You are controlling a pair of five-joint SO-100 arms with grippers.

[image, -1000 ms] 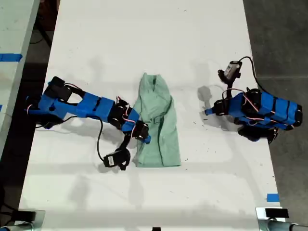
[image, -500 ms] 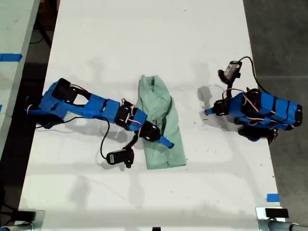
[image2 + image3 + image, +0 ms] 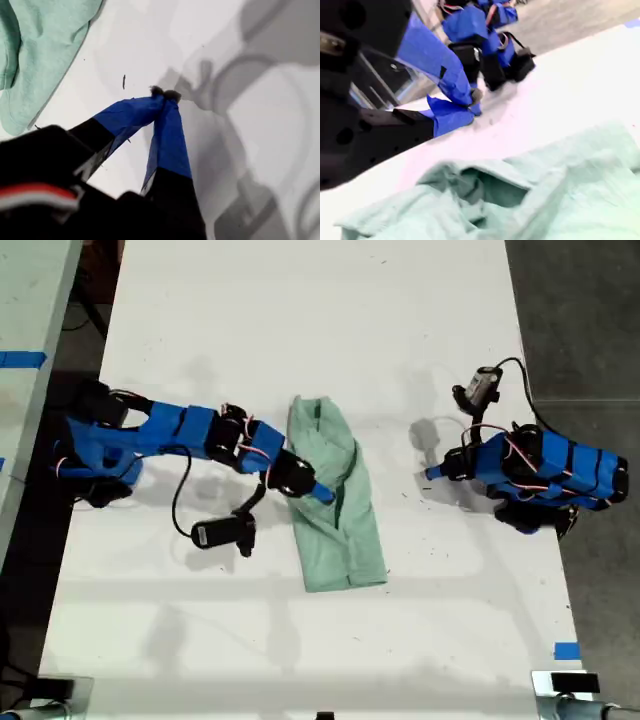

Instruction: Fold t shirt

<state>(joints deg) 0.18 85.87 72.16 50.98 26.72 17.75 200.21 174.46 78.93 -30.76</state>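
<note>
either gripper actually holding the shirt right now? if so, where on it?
No. My first gripper is shut on nothing above the bare table, apart from the t shirt. My second gripper is shut over the shirt, with no cloth seen between its tips.

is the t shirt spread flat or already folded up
Partly folded. In the exterior view the t shirt is a narrow wrinkled strip with its sides turned in and cloth layered along its length, not yet folded end to end.

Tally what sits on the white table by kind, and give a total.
Mint-green t shirt: 1
Blue robot arms: 2
Blue tape piece: 1
Total: 4
</note>
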